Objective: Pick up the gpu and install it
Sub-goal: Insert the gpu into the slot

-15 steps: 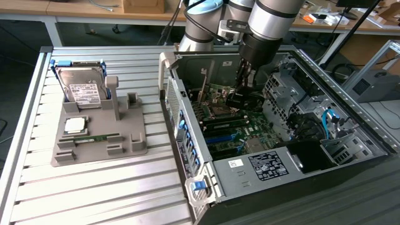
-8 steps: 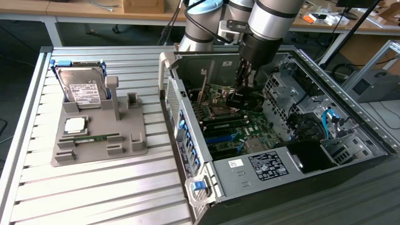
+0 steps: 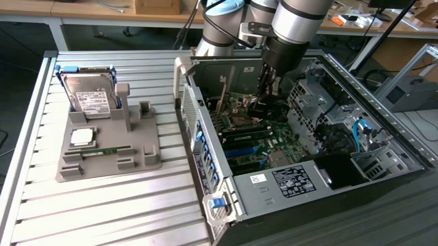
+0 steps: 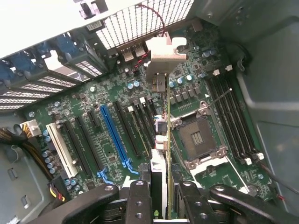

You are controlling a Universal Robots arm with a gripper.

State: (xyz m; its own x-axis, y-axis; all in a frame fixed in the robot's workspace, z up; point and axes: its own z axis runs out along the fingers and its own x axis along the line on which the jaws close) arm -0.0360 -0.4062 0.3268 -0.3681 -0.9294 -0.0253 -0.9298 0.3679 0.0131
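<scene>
Item 1 — gripper [image 3: 265, 97] of the single silver-and-black robot arm [image 3: 294, 20]: reaches down into the open black-and-silver computer case [image 3: 236, 197], which lies on its side on the slatted silver metal worktop [image 3: 102, 205]. Its black fingers [image 4: 138, 198] are clamped on the gpu [image 4: 160, 128], one on each face of the card

Item 2 — gpu, a thin green expansion card with a pale metal bracket at its far end: seen edge-on in the wrist view, held on edge over the green motherboard [image 4: 107, 88], in line between the black expansion slots [image 4: 140, 121] and the square silver CPU socket [image 4: 196, 137]. The long blue slot [image 4: 115, 135] lies to one side, apart from the card. Whether the card's lower edge touches a slot cannot be told. In the exterior view it shows as a green board reaching left from the gripper, its pale bracket upright at the left end, inside the case

Item 3 — grey moulded holder [image 3: 137, 159] on the worktop, at the exterior view's left of the case, well apart from the gripper: carries a silver hard drive with white label and blue frame [image 3: 92, 95] standing upright, a square silver processor chip [image 3: 82, 136] lying flat, and a narrow green RAM stick [image 3: 102, 151] lying just beside the chip
</scene>
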